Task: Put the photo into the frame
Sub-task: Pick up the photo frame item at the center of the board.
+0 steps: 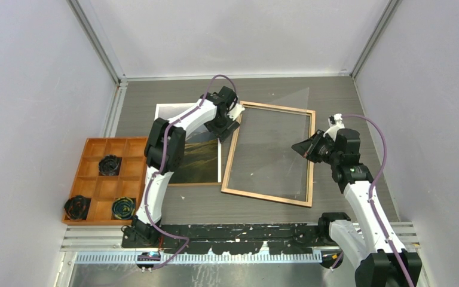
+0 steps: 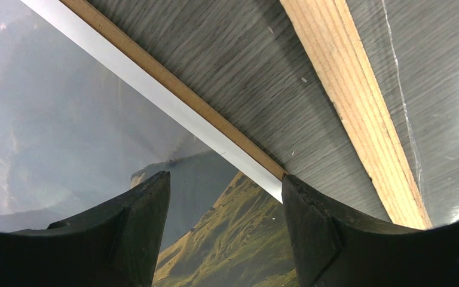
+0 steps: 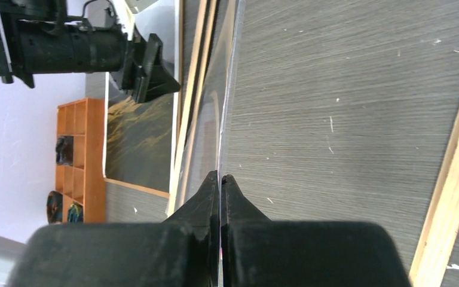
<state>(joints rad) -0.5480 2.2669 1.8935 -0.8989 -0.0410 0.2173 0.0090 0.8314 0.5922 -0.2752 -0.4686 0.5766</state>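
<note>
The photo point(image 1: 200, 164), a dark mountain print with a white border, lies flat at left-centre on a brown backing board point(image 2: 179, 94). The frame point(image 1: 267, 197) lies to its right with its wood-coloured back up. My left gripper point(image 1: 230, 128) is open and empty, low over the photo's right edge; in the left wrist view point(image 2: 224, 179) one finger is over the print point(image 2: 66, 119) and the other at the board's edge, with the frame rail point(image 2: 358, 107) beyond. My right gripper point(image 1: 303, 147) is shut on the right edge of a clear pane point(image 3: 230, 89), holding it tilted over the frame.
An orange compartment tray point(image 1: 104, 139) sits at the near left, holding three black rosette pieces point(image 1: 110, 164). Grey walls close in the table on the left, back and right. A metal rail point(image 1: 245, 230) with the arm bases runs along the near edge.
</note>
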